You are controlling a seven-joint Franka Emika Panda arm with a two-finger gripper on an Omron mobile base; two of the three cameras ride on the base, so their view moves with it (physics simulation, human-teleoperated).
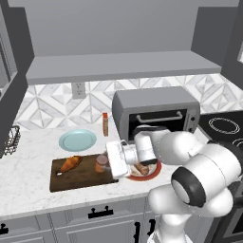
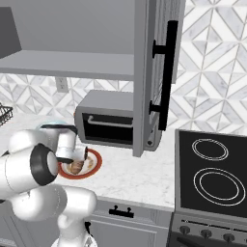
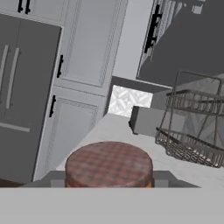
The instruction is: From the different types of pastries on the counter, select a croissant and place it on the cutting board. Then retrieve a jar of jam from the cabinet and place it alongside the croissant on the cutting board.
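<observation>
While closed claw [image 1: 105, 164] on jar of jam [image 1: 101, 163], jar over cutting board [image 1: 76, 178] beside croissant [image 1: 70, 163].

The golden croissant [image 1: 70, 163] lies on the dark cutting board [image 1: 78, 182], the jar of jam [image 1: 101, 163] upright at its right end.

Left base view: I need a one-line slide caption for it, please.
Gripper sets the jar of jam on the cutting board, right of the croissant.
</observation>
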